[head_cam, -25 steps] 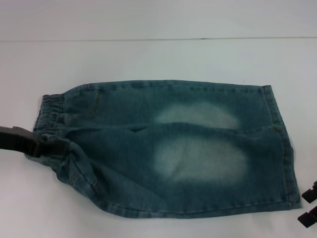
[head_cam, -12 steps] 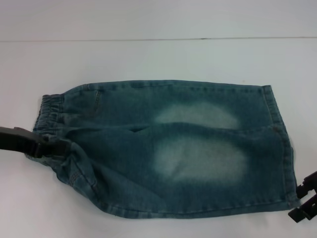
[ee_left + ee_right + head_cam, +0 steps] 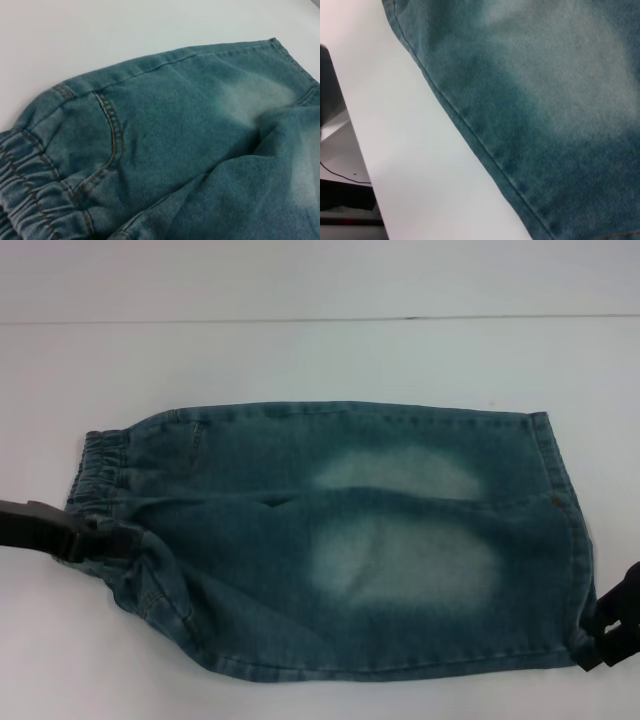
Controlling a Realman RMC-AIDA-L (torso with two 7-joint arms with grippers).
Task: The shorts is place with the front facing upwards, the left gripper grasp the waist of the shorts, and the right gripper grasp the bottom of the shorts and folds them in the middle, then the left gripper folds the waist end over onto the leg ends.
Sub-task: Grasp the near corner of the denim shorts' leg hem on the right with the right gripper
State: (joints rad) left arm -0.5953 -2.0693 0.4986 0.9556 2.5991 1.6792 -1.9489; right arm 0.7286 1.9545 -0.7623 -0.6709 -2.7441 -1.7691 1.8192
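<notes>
The shorts (image 3: 330, 540) lie flat on the white table in the head view, with pale faded patches in the middle. Their gathered waist (image 3: 100, 475) is at the left and the bottom of the shorts (image 3: 560, 520), the straight leg ends, at the right. My left gripper (image 3: 118, 538) is shut on the near corner of the waist, where the denim bunches. My right gripper (image 3: 600, 638) is open at the near corner of the hems, a finger on either side of it. The left wrist view shows the waist (image 3: 30, 195) and a pocket seam (image 3: 112, 130). The right wrist view shows denim (image 3: 545, 100).
The white table (image 3: 320, 370) runs back to a seam line (image 3: 320, 318). In the right wrist view the table's edge (image 3: 362, 165) drops off to dark equipment (image 3: 330, 90) beyond it.
My right gripper has moved in from the right edge to the near hem corner and nudged that corner slightly inward. The left gripper and the waist have stayed put.
</notes>
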